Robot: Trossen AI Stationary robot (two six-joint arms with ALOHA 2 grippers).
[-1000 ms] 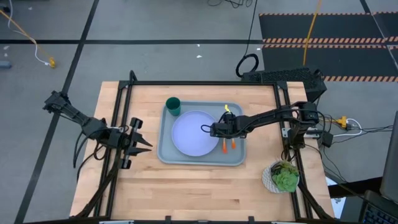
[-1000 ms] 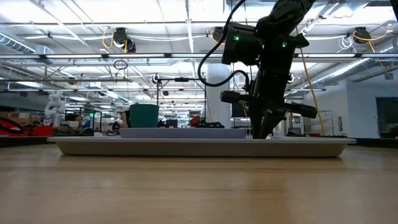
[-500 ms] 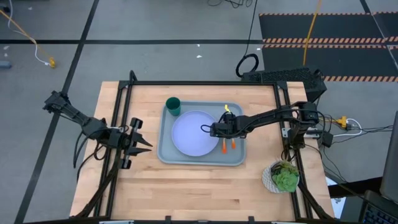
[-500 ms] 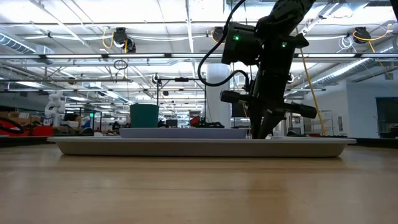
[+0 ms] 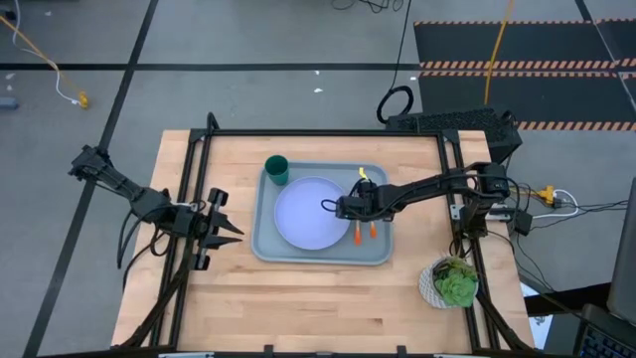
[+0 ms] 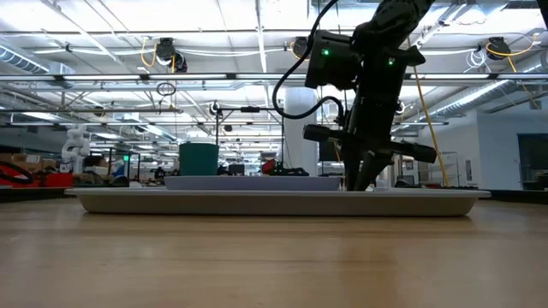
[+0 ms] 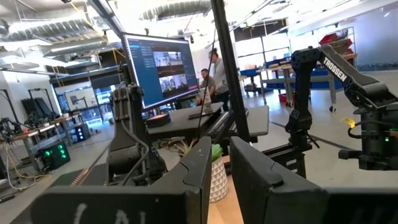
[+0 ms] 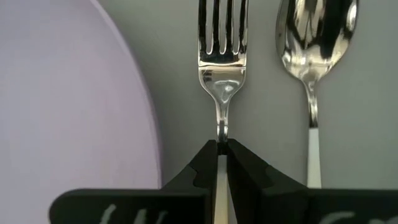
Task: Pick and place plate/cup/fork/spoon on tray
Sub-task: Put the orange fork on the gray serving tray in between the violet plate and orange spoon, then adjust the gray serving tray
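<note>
Clamping: right gripper [image 8: 221,152] pinched on fork [image 8: 222,56] neck, down on tray [image 5: 266,239] | spoon [image 8: 314,56] just beside fork | plate [image 5: 308,212] on tray, other side of fork | cup [image 5: 277,170] in tray's far corner | left gripper [image 5: 227,227] parked at table [image 5: 318,298] edge, fingers slightly apart, holding nothing

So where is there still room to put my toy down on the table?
Bare wood lies in front of the tray, and between its left rim and the left gripper. The tray is crowded: plate, cup, fork, spoon, right gripper.
</note>
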